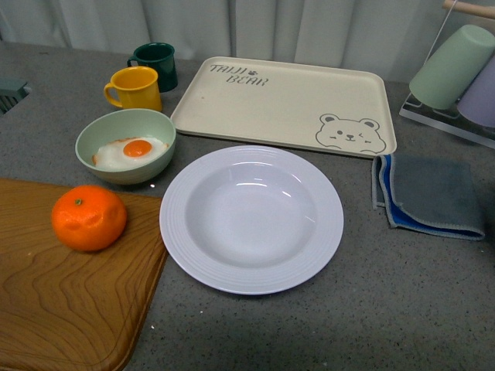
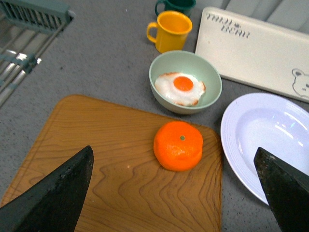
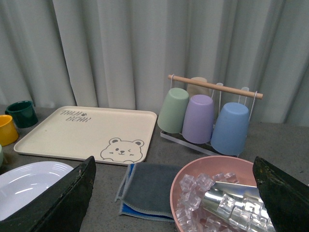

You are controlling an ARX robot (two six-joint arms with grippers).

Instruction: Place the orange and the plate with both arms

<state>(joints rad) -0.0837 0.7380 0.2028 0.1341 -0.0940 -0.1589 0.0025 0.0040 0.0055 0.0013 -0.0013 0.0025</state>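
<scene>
Here: one orange (image 1: 89, 217) on board (image 1: 69, 309), one plate (image 1: 179, 232), two mugs (image 1: 135, 88) (image 1: 156, 63), two bowls (image 1: 91, 137).

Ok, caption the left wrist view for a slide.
Open left hand frames orange on board; bowl and plate nearby.

Left claw (image 2: 173, 149), right claw (image 3: 173, 158), black, wedge-shaped

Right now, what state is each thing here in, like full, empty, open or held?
orange: loose on the wooden board, stem up
plate: empty, flat on the counter
green bowl: holds a fried egg
bear tray: empty
yellow mug: upright
cloth: folded
pink bowl: filled with ice, scoop in it
left fingers: open, holding nothing
right fingers: open, holding nothing
</scene>
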